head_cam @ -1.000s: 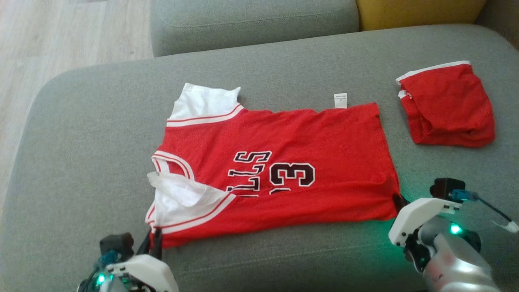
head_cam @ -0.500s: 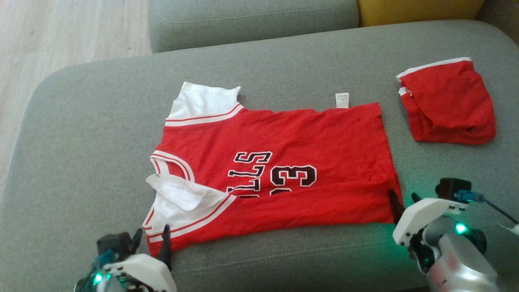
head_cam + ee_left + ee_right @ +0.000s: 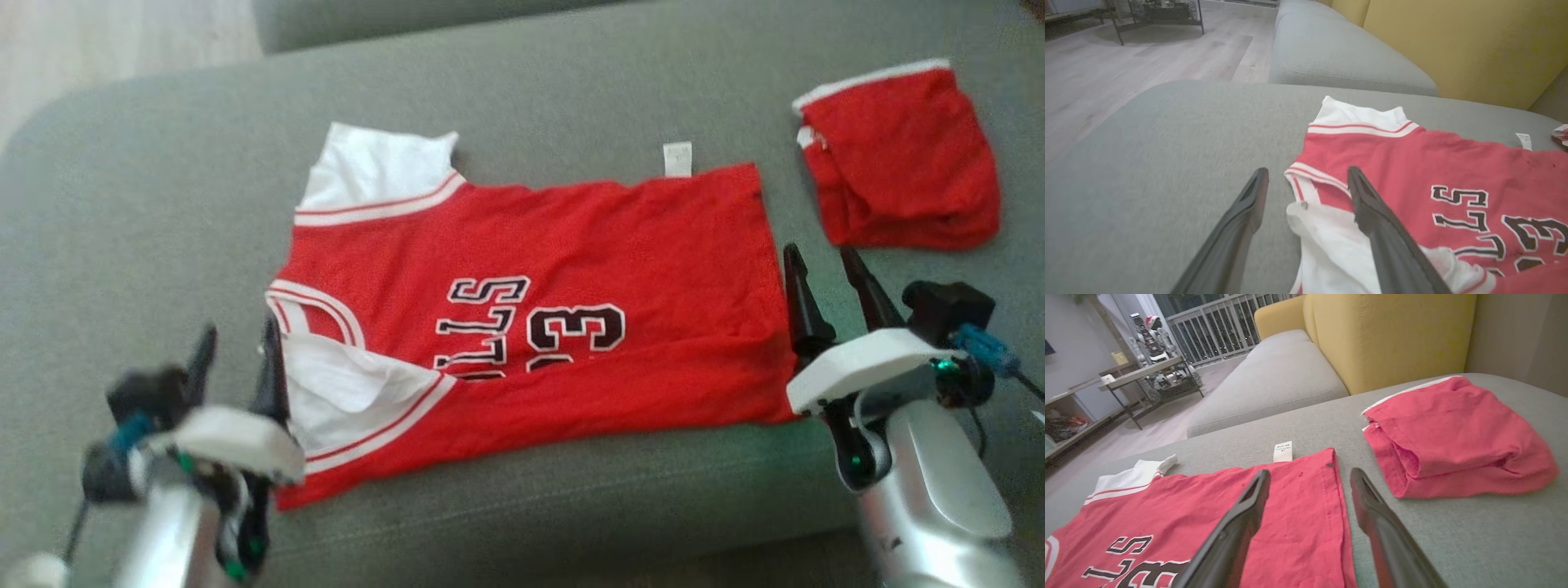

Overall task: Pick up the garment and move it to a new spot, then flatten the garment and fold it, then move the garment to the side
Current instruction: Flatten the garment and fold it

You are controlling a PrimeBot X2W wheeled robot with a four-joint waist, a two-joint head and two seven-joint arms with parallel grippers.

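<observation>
A red jersey (image 3: 531, 327) lies flat on a gray sofa seat (image 3: 571, 90), in the middle of the head view. It lies sideways. Its neck hole is at the left and its bottom edge is at the right. It has white sleeves with red stripes and black letters and numbers. The near side is folded over, so some of the letters are cut off at the fold. A small white tag (image 3: 677, 159) sticks out from the far edge.

The left gripper (image 3: 240, 328) is at the lower left of the head view. Its two dark fingers are spread apart and hold nothing. In the left wrist view, one finger is over the gray seat and the other is over the white part by the neck hole.

The right gripper (image 3: 818, 251) is at the right, just beside the jersey's bottom edge. Its fingers are spread apart too, and hold nothing.

A folded red cloth (image 3: 898, 163) sits at the upper right, apart from the jersey. A yellow cushion (image 3: 1392, 335) stands behind it in the right wrist view.
</observation>
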